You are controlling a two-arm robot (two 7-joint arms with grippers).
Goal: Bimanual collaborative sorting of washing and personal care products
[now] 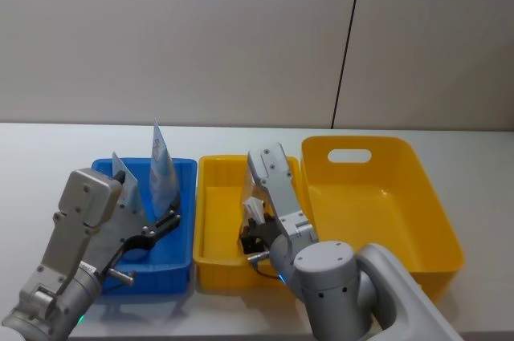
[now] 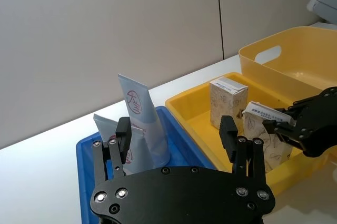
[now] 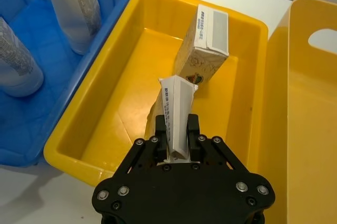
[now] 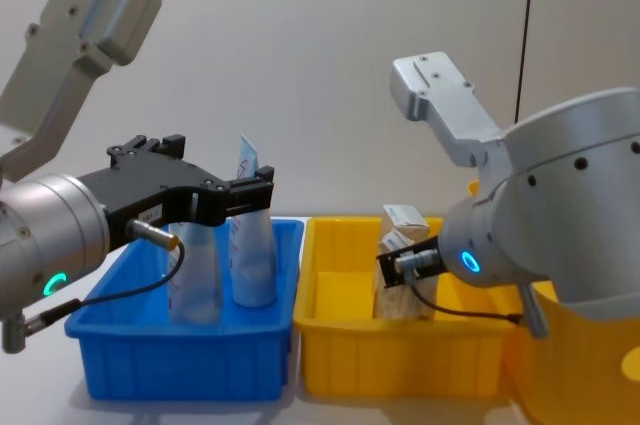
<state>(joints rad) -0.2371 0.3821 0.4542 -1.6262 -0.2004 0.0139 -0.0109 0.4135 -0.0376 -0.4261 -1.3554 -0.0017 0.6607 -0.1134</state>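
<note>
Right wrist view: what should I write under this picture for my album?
The right gripper holds a beige carton in the small yellow bin, near a second carton.

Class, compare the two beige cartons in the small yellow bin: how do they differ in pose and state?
The far carton stands free in the small yellow bin; the near carton is clamped at its top by the right gripper. The far carton's white top is flat and wide; the near carton's looks pinched narrow. Both are beige, white-topped, in the same bin.
</note>
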